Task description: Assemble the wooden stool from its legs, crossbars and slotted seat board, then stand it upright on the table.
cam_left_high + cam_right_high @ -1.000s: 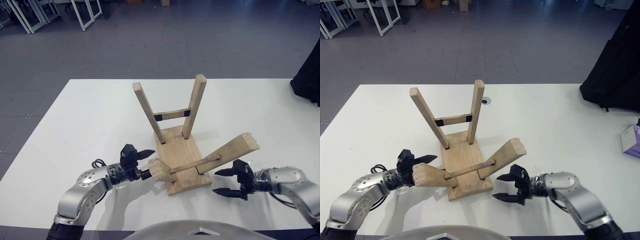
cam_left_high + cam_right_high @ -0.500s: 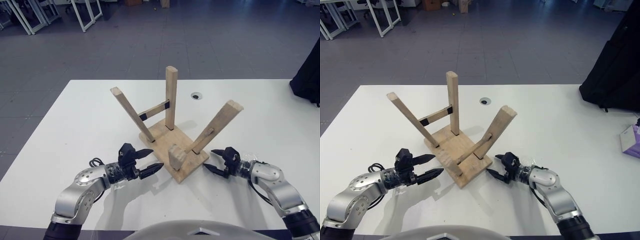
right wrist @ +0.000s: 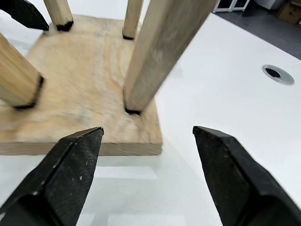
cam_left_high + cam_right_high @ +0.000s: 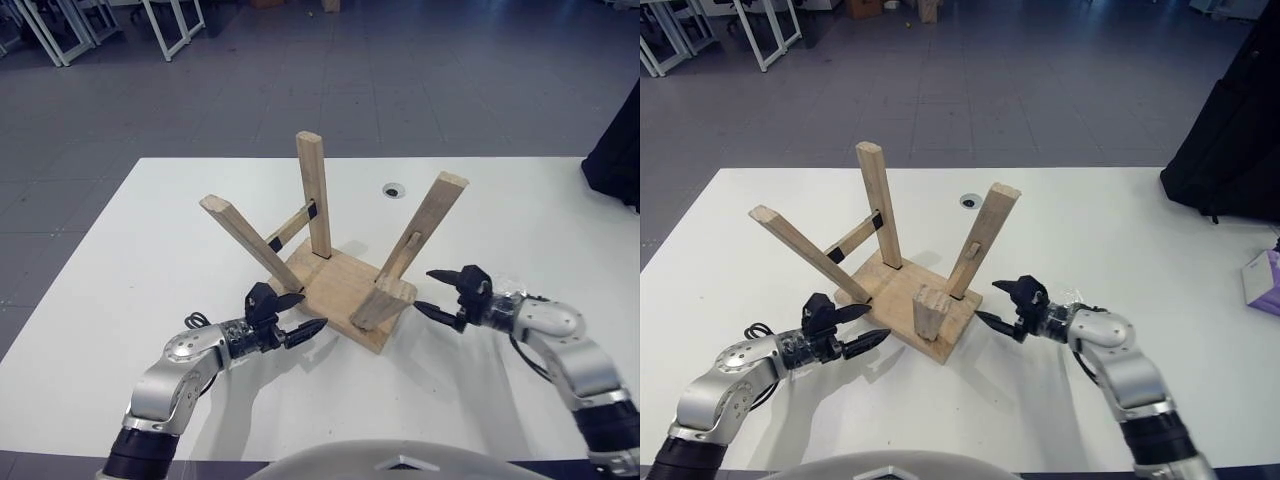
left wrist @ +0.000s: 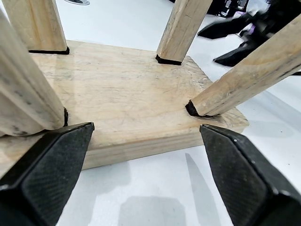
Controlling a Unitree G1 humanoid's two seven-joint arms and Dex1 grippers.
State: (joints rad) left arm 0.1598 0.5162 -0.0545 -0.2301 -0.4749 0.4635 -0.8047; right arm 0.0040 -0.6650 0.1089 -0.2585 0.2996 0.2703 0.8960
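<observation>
Legs of the upturned stool are cut off in both wrist views. The crossbar between the two right-hand legs is hard to make out behind them. The stool sits mid-table with its seat board flat on the white table and four legs splayed upward. The left gripper hovers just beside the board's near-left edge, fingers spread wide and holding nothing. The right gripper sits just beside the board's right edge, fingers likewise apart and gripping nothing. Black bands wrap the ends of the far crossbar.
</observation>
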